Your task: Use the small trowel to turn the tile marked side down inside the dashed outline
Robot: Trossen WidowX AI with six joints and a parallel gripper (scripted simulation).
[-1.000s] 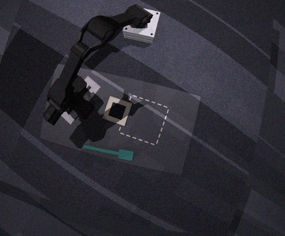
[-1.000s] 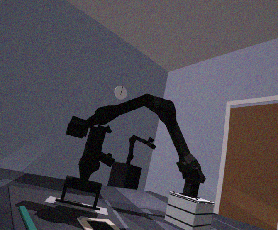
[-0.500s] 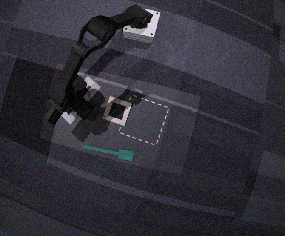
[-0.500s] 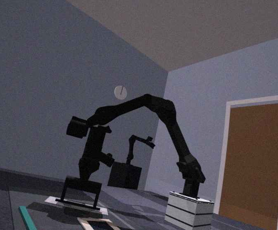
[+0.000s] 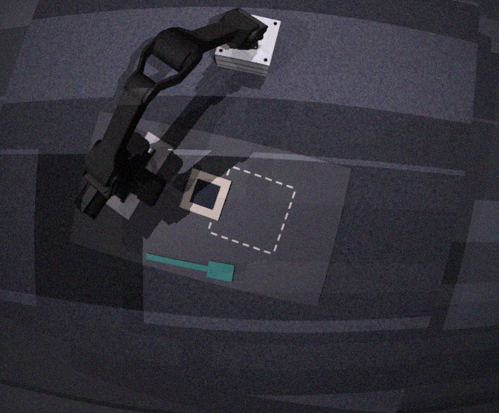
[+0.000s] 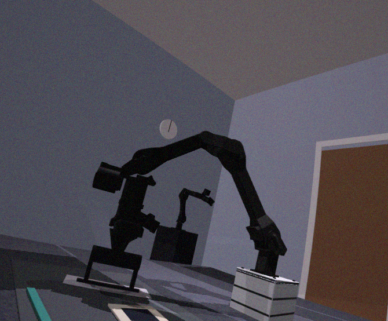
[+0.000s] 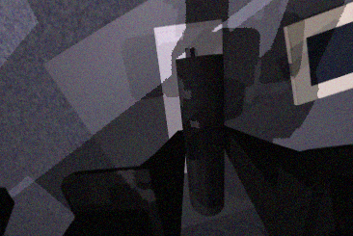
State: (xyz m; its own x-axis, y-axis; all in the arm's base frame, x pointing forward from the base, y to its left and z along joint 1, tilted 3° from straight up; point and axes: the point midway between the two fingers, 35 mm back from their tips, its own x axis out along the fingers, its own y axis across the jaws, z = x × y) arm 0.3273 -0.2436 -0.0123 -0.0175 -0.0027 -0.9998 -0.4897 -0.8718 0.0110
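The trowel, a pale flat plate (image 5: 125, 206) (image 6: 70, 278) (image 7: 162, 49) with a raised black handle (image 6: 101, 255) (image 7: 203, 91) on two posts, lies on the left of the mat (image 5: 312, 266). My gripper (image 6: 119, 250) (image 7: 201, 133) points down and is shut on the middle of the handle; in the top view the arm hides the fingers. The plate looks flat on the mat. The tile (image 5: 205, 194) (image 6: 141, 314) (image 7: 333, 57), cream with a dark square on top, lies flat right of the trowel. It covers part of the left side of the dashed outline (image 5: 293, 194).
A flat teal tool (image 5: 220, 270) (image 6: 38, 303) with a long thin handle lies near the mat's front edge, in front of the tile. The arm's pale base block (image 5: 243, 64) (image 6: 251, 293) stands behind the mat. Dark shadows cross the trowel and part of the tile.
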